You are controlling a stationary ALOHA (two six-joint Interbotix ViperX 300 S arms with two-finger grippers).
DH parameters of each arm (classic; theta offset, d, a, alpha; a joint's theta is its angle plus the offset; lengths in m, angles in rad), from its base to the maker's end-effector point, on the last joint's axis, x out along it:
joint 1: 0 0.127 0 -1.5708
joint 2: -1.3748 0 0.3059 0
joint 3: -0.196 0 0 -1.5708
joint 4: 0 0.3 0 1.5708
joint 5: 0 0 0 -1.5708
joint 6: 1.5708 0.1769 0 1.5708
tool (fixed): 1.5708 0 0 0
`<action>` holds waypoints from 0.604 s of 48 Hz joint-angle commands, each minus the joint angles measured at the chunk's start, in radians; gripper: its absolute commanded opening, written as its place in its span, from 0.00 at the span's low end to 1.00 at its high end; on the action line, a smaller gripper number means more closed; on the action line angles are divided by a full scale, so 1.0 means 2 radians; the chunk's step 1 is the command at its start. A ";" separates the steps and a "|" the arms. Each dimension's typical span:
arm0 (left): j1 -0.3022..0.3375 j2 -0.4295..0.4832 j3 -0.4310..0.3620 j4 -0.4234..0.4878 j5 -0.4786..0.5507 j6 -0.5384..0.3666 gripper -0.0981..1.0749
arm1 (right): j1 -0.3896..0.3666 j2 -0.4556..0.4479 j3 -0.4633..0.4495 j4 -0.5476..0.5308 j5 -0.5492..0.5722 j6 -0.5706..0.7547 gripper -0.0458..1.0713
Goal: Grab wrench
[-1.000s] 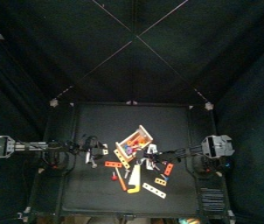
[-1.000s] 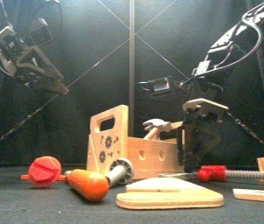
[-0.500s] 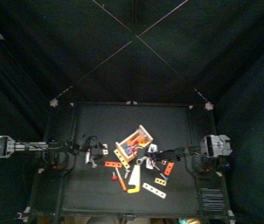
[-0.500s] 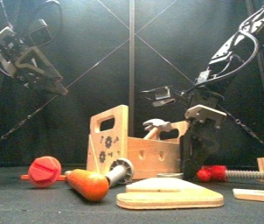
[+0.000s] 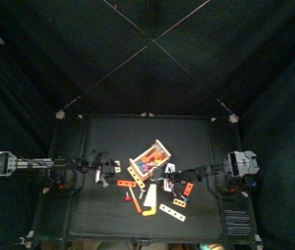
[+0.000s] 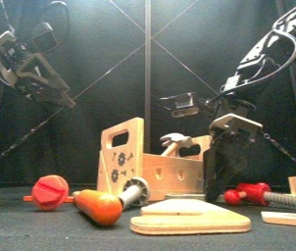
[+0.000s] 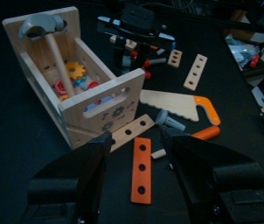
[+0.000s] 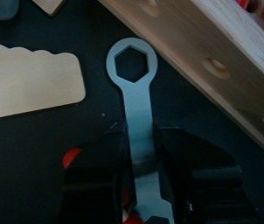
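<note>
Up at left the left gripper point(image 6: 53, 93) hangs idle w/ jaws apart, while the right gripper point(image 8: 146, 179), jaws half open, sits low over the wrench point(image 8: 138, 105) lying directly betw. them beside the toolbox point(image 8: 222, 61); approach step, next likely close on shaft.

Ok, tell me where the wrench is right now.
The right wrist view shows the wrench flat on the table, between the right gripper's open jaws, beside the wooden toolbox.
</note>
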 commanded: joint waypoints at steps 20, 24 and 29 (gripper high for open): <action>-0.001 0.000 -0.006 -0.006 -0.003 0.001 0.81 | 0.015 -0.054 -0.036 -0.022 0.095 -0.001 0.51; -0.001 0.000 -0.006 -0.005 -0.002 0.001 0.81 | 0.019 -0.054 -0.038 -0.021 0.095 -0.001 0.51; -0.001 0.000 -0.006 -0.005 -0.003 0.001 0.81 | 0.022 -0.054 -0.038 -0.021 0.095 -0.001 0.51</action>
